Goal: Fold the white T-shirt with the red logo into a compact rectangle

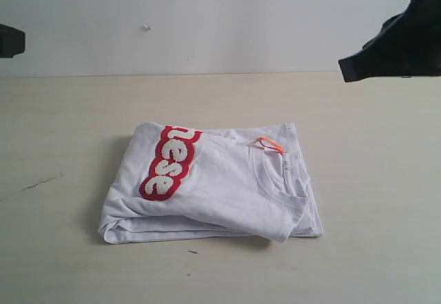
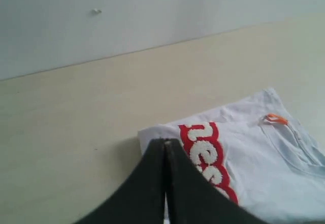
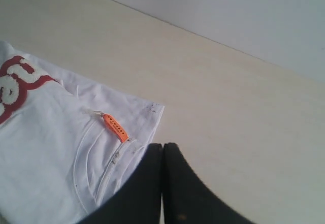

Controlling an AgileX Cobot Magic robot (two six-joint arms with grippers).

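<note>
The white T-shirt [image 1: 220,187] lies folded into a rough rectangle in the middle of the table. Its red logo [image 1: 169,163] runs along the left part of the top layer, with only some white letters showing. The ribbed collar [image 1: 275,180] and orange neck tag [image 1: 271,144] sit at the right. My left gripper [image 2: 165,141] is shut and empty, raised off to the left of the shirt. My right gripper [image 3: 162,145] is shut and empty, raised off to the right of the shirt [image 3: 51,148]. In the exterior view only dark arm parts show at the upper edges.
A pale wooden table [image 1: 69,111] spreads around the shirt, with a white wall [image 1: 207,21] behind. The right arm's black body [image 1: 400,45] hangs at the upper right, and a bit of the left arm [image 1: 10,41] at the upper left edge.
</note>
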